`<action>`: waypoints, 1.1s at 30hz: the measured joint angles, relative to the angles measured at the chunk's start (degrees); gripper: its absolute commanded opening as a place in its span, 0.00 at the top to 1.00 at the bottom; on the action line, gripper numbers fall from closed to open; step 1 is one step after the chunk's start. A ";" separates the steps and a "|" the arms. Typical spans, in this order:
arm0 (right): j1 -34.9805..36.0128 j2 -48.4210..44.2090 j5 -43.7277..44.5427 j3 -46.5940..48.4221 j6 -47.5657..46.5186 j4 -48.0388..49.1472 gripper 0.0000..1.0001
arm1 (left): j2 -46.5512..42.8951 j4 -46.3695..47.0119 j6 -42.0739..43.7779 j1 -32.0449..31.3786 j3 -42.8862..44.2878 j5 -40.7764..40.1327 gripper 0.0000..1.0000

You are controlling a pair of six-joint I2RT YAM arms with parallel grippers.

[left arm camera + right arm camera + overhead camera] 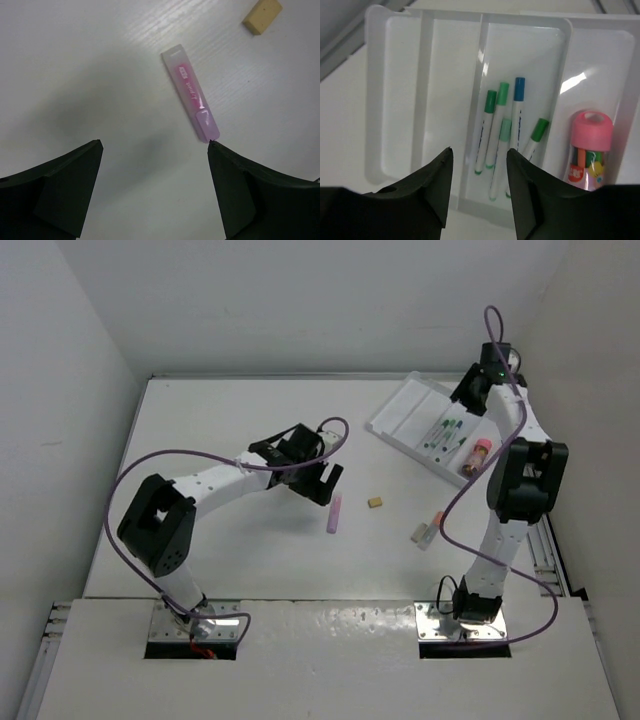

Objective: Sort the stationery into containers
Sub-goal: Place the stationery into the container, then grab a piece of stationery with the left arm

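Observation:
A lilac-pink stick lies on the table, its near end just off the right fingertip of my left gripper, which hangs open and empty above it. A tan eraser lies beyond the stick. The white divided tray sits at the back right. My right gripper hovers over it, open with nothing between its fingers. Several green- and blue-capped markers lie in a middle compartment.
A pink-capped tube of small pens lies in the tray's right compartment. An orange-tipped pen beside a small white piece lies on the table near the right arm. Walls close in at the back and sides.

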 measured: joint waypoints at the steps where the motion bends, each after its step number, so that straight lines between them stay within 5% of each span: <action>1: -0.63 -2.01 -1.49 -0.09 -0.35 -1.31 0.55 | 0.63 0.09 -0.37 -0.87 0.00 0.09 0.11; 12: 1.31 -44.92 -13.35 -25.73 -18.25 1.46 0.56 | 16.09 -1.90 -2.40 -5.81 6.16 2.93 0.27; 17: 4.42 -57.02 -15.69 -39.17 -30.64 2.93 0.58 | 19.74 -2.78 -2.99 -5.90 10.69 3.50 0.38; 24: 13.86 -71.41 -20.04 -53.48 -52.33 4.46 0.58 | 22.53 -2.73 -3.54 -6.03 13.97 4.20 0.74; 26: 16.00 -74.18 -21.94 -55.43 -58.10 4.44 0.55 | 23.12 -2.08 -3.54 -5.70 14.45 6.86 0.86; 33: 27.82 -80.67 -28.94 -65.77 -83.03 5.11 0.47 | 22.56 4.72 -7.32 -0.66 8.22 28.70 0.86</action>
